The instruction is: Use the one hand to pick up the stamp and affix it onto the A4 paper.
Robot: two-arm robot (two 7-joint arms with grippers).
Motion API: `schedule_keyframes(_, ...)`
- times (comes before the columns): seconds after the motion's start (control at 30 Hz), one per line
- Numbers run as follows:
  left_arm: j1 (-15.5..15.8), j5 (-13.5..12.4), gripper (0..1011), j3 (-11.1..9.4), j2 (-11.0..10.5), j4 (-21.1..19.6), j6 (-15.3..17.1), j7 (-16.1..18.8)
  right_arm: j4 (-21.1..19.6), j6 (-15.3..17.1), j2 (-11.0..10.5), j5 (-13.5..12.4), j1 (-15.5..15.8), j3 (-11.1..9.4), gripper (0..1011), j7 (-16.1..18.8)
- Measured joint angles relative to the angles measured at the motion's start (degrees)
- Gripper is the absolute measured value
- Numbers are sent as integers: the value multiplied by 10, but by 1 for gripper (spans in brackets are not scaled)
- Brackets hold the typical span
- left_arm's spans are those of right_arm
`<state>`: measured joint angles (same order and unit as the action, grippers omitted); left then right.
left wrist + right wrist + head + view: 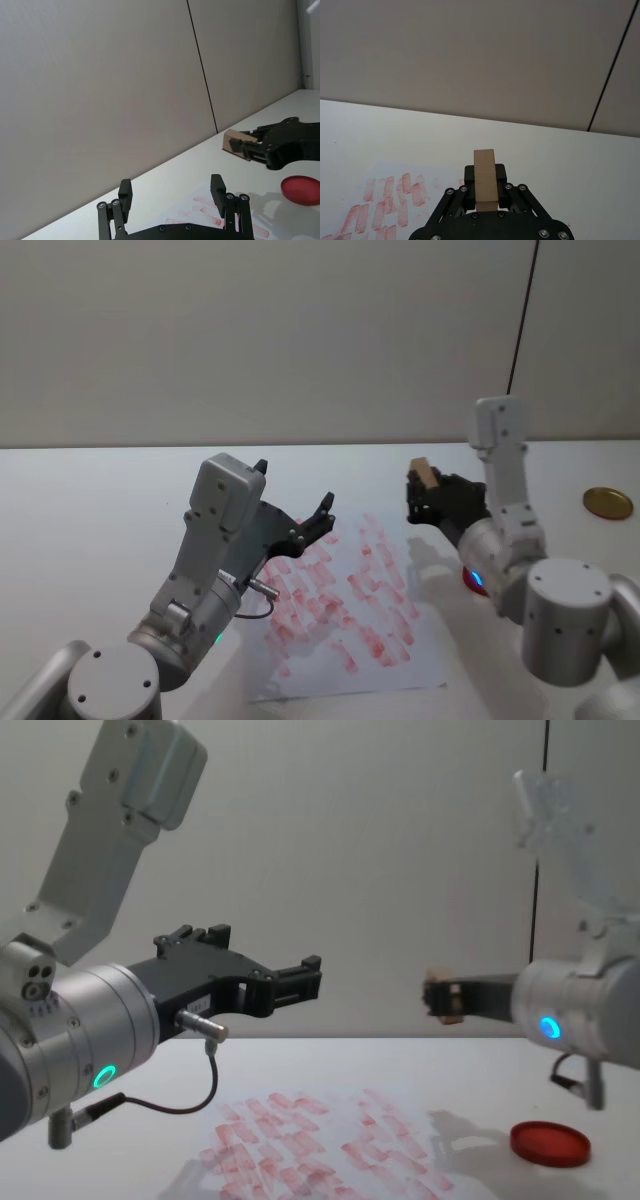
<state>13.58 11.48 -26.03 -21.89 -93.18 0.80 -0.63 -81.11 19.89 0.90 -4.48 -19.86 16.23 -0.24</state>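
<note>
Wooden and tan, the stamp (424, 476) is sitting clamped in the right end effector (428, 494), which is hanging in the air beyond the far right corner of the paper (345, 602), well above the desk (90, 510); in the right wrist view the block (485, 180) is sticking out endwise between the two black fingers (501, 176), and in the chest view it (441, 995) is showing at the tip of the arm with the blue ring. No readable writing is showing on the stamp, the arms or the sheet. One sheet is lying on the desk, covered with many pinkish-red rectangular marks, too many and too overlapped to count. One red ink pad (548, 1142) is lying on the desk to the right of the sheet, under the right arm. One gold disc (608, 503) is resting farther right, well apart from the rest. The left end effector (296, 512) is hovering over the sheet's left part with its fingers spread and nothing between them; its fingertips (218, 184) are standing apart in its wrist view. Nothing is lying between the stamp and the sheet. A grey wall with one dark vertical seam is standing behind.
</note>
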Motion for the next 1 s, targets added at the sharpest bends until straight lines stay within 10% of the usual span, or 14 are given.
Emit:
schedule_keyframes(0.53,0,0,993,0,0,0,0,0,-94,53,-38,-35,77,-25,220,-57)
schedule_keyframes(1.0,0,0,993,0,0,0,0,0,-89,75,-51,-58,96,-43,220,-70)
